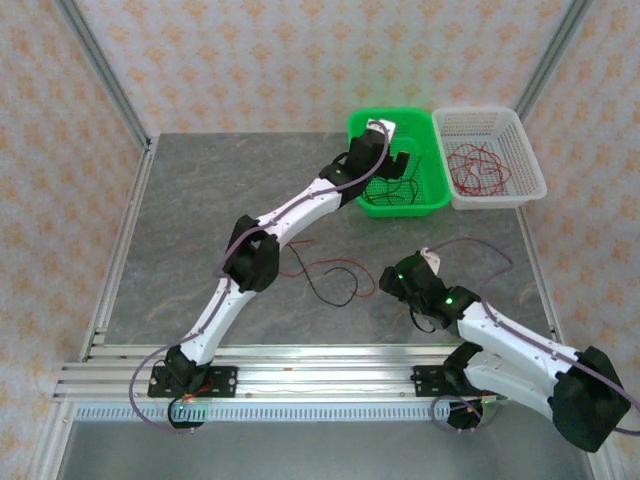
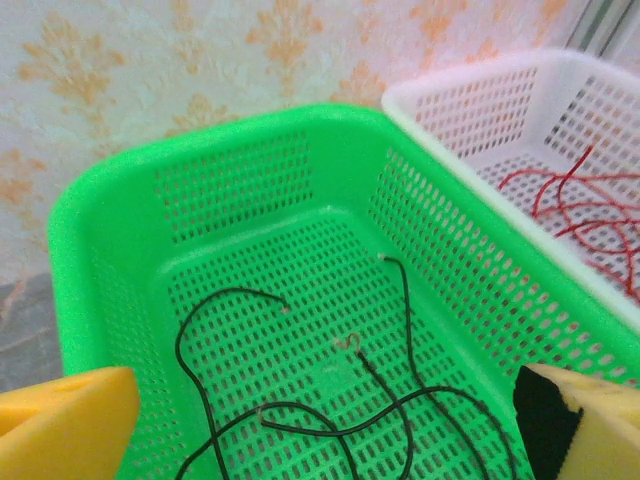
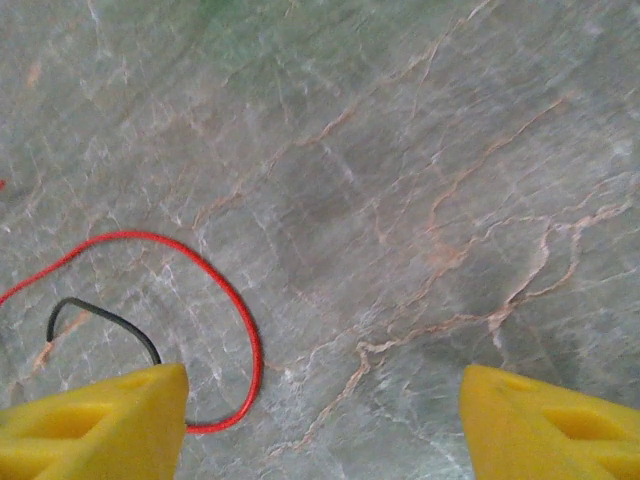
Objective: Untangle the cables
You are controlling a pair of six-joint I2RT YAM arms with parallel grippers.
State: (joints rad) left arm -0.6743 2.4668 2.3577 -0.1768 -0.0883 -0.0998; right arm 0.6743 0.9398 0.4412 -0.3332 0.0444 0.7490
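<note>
Bright, even, diffuse lighting with no harsh glare. Seen from overhead, the arms cast faint, soft shadows on the grey tabletop [image 1: 200, 190]. From the left wrist, the green basket [image 2: 250, 160] is sharp, while the left gripper [image 2: 325, 430], at 5 and 7 o'clock, is blurred. The right wrist picture is slightly hazy, with the right gripper [image 3: 320, 420] likewise soft at 5 and 7 o'clock.

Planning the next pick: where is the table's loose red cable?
Top view: the red cable lies mid-table beside a black cable, on the near side of the green basket.
</note>
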